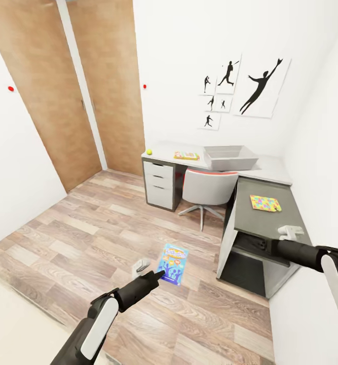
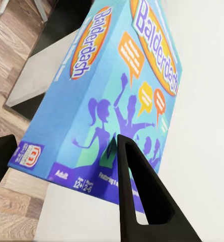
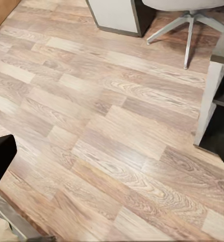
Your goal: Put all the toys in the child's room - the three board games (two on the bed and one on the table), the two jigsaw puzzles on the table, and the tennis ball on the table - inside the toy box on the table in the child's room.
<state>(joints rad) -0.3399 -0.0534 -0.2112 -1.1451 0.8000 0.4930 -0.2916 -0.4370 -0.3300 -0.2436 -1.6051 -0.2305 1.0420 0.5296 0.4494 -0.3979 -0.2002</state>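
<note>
Left gripper (image 1: 156, 275) at 6 o'clock, fingers clamped on blue Balderdash board game (image 1: 173, 263); box long axis runs toward 12, away from robot, title end far. In left wrist view one finger (image 2: 137, 196) laid over box face (image 2: 99, 96). Right gripper (image 1: 290, 232) at 4 o'clock over dark desk wing (image 1: 255, 223); finger state unclear. Jigsaw puzzle (image 1: 265, 203) at 2. Farther, 12–1 o'clock: toy box (image 1: 230, 157), second board game (image 1: 186, 155), tennis ball (image 1: 149, 151), chair (image 1: 208, 188).
</note>
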